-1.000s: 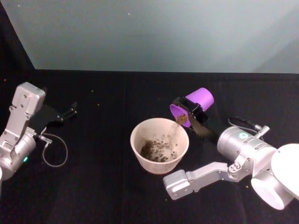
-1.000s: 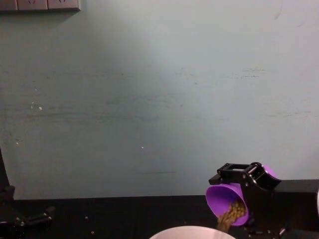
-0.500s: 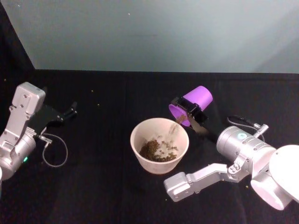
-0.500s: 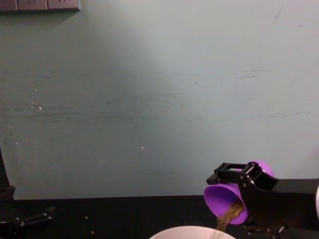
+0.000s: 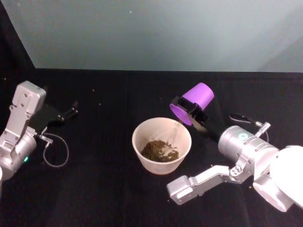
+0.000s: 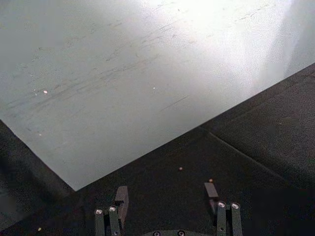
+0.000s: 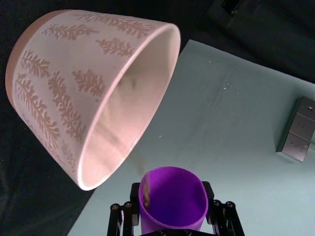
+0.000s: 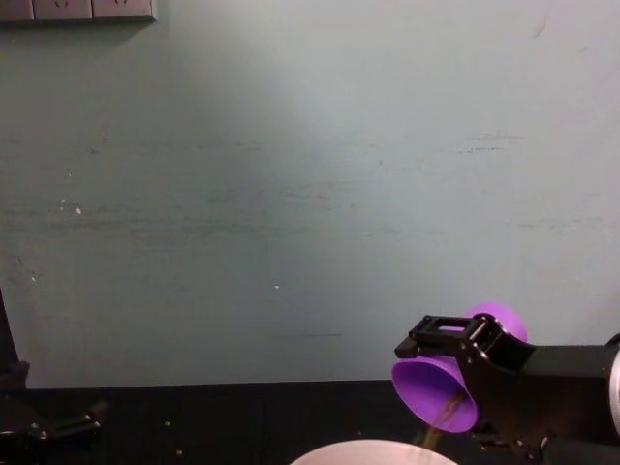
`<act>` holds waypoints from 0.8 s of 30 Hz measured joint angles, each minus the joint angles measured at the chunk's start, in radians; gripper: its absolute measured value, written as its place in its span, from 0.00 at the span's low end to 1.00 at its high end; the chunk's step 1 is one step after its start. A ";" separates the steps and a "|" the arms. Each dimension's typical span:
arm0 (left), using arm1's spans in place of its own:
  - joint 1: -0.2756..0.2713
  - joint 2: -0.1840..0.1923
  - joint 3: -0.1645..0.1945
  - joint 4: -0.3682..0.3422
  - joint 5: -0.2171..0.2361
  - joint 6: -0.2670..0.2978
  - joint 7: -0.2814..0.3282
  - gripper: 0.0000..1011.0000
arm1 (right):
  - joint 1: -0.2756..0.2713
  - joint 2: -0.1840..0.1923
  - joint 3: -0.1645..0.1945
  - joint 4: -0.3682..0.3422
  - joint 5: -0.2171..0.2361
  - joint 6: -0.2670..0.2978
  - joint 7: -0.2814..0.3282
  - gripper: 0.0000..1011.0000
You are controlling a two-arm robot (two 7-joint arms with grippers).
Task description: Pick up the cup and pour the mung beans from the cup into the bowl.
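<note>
My right gripper (image 5: 188,109) is shut on the purple cup (image 5: 195,102), which is tipped steeply with its mouth down and left, just above the right rim of the pale bowl (image 5: 140,152). A thin trickle of mung beans (image 5: 175,130) falls from the cup's lip onto the dark pile (image 5: 160,151) in the bowl. The right wrist view looks into the cup (image 7: 172,199) between the fingers, with the leaf-patterned bowl (image 7: 74,93) beyond it. In the chest view the cup (image 8: 436,392) hangs over the bowl's rim (image 8: 373,452). My left gripper (image 5: 71,112) rests open at the far left.
A loose cable loop (image 5: 54,152) lies beside the left arm. The right arm's grey wrist-camera bracket is held above the black table at the front right of the bowl. A few stray beans (image 5: 99,103) dot the cloth. A pale wall (image 8: 291,194) closes the back.
The cup has tipped further, its base rising. The stream of beans has thinned to a trickle and the pile in the bowl has grown. The left arm has stayed put.
</note>
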 joint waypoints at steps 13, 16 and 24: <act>0.000 0.000 0.000 0.000 0.000 0.000 0.000 1.00 | 0.011 0.006 -0.042 0.002 -0.093 0.020 -0.009 0.73; 0.000 0.000 0.000 0.000 0.000 0.000 0.000 1.00 | 0.013 0.010 -0.047 0.002 -0.108 0.024 -0.012 0.73; 0.000 0.000 0.000 0.000 0.000 0.000 0.000 1.00 | 0.011 0.015 -0.052 0.001 -0.128 0.033 -0.023 0.73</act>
